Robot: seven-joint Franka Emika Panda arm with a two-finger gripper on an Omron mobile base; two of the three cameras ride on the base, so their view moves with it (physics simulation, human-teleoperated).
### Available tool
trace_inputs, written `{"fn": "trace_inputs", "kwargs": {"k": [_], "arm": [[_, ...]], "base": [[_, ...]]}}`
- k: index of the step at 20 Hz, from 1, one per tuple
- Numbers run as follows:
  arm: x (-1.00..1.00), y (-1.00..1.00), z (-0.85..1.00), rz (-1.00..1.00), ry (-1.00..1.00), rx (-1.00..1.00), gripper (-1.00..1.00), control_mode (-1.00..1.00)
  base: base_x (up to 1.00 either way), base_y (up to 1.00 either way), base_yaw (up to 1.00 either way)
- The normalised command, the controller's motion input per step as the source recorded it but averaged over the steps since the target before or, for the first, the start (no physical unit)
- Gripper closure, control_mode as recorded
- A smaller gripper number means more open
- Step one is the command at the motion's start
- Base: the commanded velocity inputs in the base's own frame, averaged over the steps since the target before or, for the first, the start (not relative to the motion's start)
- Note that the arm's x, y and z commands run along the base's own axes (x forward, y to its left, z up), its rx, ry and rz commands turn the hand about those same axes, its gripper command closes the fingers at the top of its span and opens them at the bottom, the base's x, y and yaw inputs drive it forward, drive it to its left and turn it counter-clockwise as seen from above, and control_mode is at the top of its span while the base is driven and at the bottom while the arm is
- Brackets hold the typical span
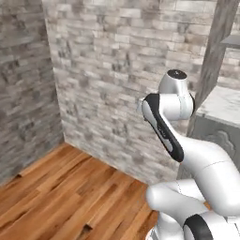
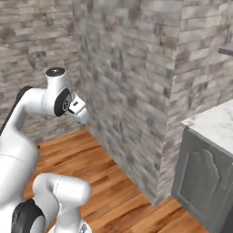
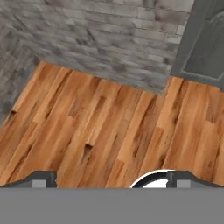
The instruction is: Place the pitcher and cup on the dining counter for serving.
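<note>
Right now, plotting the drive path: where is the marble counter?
The marble counter sits at the right edge of the right base view, beside the brick wall, above its grey cabinet door.

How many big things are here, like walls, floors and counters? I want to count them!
Brick walls: 3
Wooden floor: 1
Marble-topped counter: 1
Robot gripper: 1
Total: 6

Glossy white arm (image 1: 206, 164) here, rounded tube links with smooth bulging shells. Black bands wrap the joints, one long dark stripe running down a link, and a dark round cap tops the upper joint (image 2: 55, 72). Two small dark finger tips (image 3: 43, 178) are square-ended.
</note>
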Motion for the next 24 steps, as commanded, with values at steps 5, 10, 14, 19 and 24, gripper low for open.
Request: {"fn": "trace_inputs", "kwargs": {"k": [5,10,14,19,24], "arm": [[0.0,0.0,0.0,0.0,0.0,0.0,-1.0,1.0],[0.0,0.0,0.0,0.0,0.0,0.0,-1.0,1.0],[0.0,0.0,0.0,0.0,0.0,0.0,-1.0,1.0],[0.0,0.0,0.0,0.0,0.0,0.0,-1.0,1.0],[0.0,0.0,0.0,0.0,0.0,0.0,-1.0,1.0]], "base": [[0.0,-0.21,-0.87],[0.0,-0.63,-0.79],[0.07,-0.73,-0.72],[0.66,-0.51,-0.53],[1.0,0.0,-0.23]]}}
